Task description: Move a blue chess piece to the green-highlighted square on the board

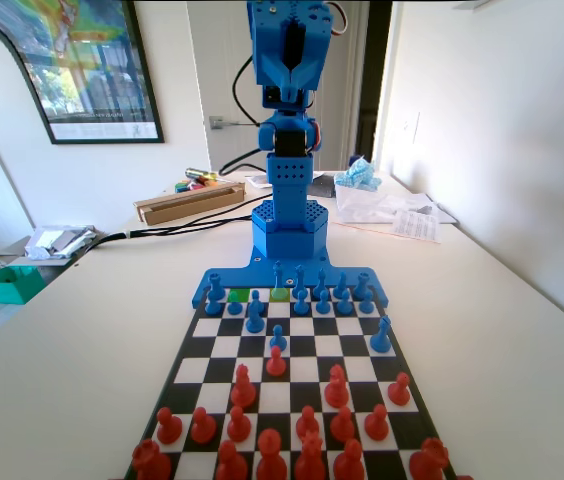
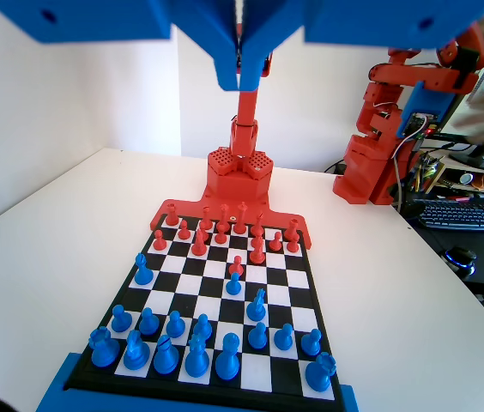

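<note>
The chequered board (image 1: 217, 345) lies in front of my blue arm (image 1: 288, 180), with red pieces near the camera and blue pieces in the far rows. Two green squares (image 1: 239, 295) (image 1: 280, 294) lie in the far row among the blue pieces. A blue pawn (image 1: 278, 338) stands mid-board facing a red pawn (image 1: 276, 362). A tall blue piece (image 1: 254, 312) stands just in front of the green squares. In the wrist view my gripper (image 2: 242, 75) hangs high above the board (image 2: 298, 296), jaws together, nothing between them. The same blue pawn (image 2: 234, 283) stands below it.
Left of the board, near the table edge, sits a green box (image 1: 12, 284). Behind the arm lie a wooden box (image 1: 190, 202), cables and plastic bags with papers (image 1: 387, 205). A keyboard (image 2: 469, 215) lies off to the right in the wrist view.
</note>
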Robot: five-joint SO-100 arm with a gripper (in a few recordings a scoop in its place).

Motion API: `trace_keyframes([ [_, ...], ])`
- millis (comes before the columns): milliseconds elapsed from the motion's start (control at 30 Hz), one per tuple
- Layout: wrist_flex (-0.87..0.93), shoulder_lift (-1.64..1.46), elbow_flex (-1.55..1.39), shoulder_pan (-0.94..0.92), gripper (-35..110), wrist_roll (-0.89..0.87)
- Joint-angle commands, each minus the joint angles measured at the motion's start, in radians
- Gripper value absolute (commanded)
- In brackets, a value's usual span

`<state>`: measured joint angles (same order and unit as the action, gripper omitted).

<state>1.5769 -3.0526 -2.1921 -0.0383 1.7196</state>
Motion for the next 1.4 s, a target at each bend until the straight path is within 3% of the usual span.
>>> trace_keyframes([
  [0, -0.006, -0.003, 0.008, 0.0, 2, 0.011],
  [833, -0.012, -0.002, 0.028, 0.002, 1, 0.031],
  [1033, 0.02, 0.149, 0.15, -0.037, 1, 0.002],
  [1367, 0.229, 0.514, 0.35, -0.144, 1, 0.373],
])
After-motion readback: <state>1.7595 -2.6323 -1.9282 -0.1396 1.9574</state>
